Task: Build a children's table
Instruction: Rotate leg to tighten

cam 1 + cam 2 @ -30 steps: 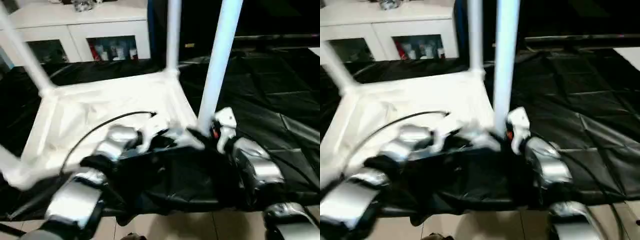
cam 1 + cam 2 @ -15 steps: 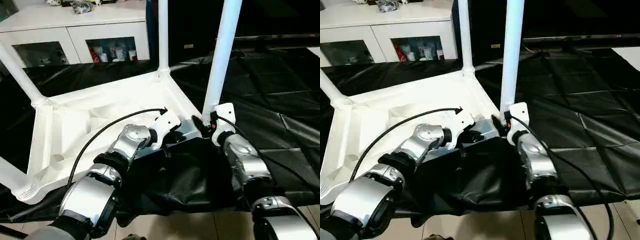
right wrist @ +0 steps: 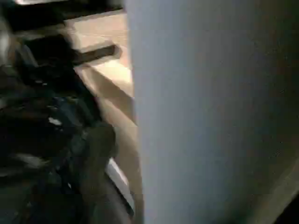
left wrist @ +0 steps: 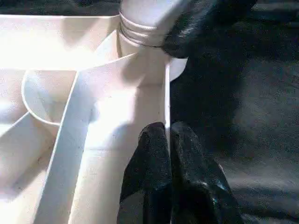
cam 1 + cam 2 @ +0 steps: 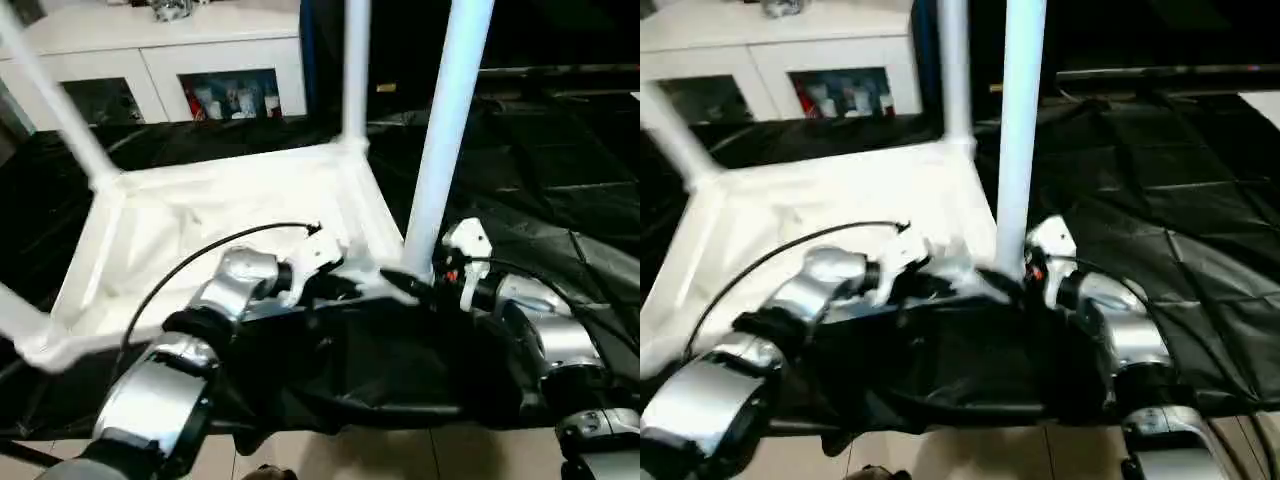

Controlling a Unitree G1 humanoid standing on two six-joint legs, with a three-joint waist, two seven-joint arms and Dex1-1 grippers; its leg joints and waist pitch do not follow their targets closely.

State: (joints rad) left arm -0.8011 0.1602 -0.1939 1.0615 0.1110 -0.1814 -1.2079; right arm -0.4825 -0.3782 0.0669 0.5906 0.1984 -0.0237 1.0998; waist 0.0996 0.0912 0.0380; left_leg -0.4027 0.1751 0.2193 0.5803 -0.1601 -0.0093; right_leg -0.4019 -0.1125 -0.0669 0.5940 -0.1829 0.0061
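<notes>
The white tabletop (image 5: 230,230) lies upside down on the black table (image 5: 560,150), legs pointing up. The left gripper (image 4: 167,135) is clamped on its side wall. The right gripper (image 5: 410,285) is at the base of the near leg (image 5: 440,150); it is about half open.

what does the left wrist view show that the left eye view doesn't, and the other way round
Left wrist view: the ribbed underside of the white plastic rectangular tabletop up close, with a curved rib, and the left gripper, jaws shut on the thin rim wall by the corner socket.
Left eye view: the upturned tabletop as a whole on the black-draped work table, other white tube legs standing up from it, the white cabinet with glass doors, and both silver forearms.
Both: the tabletop and the long white tapered tube leg in the near right corner socket.
</notes>
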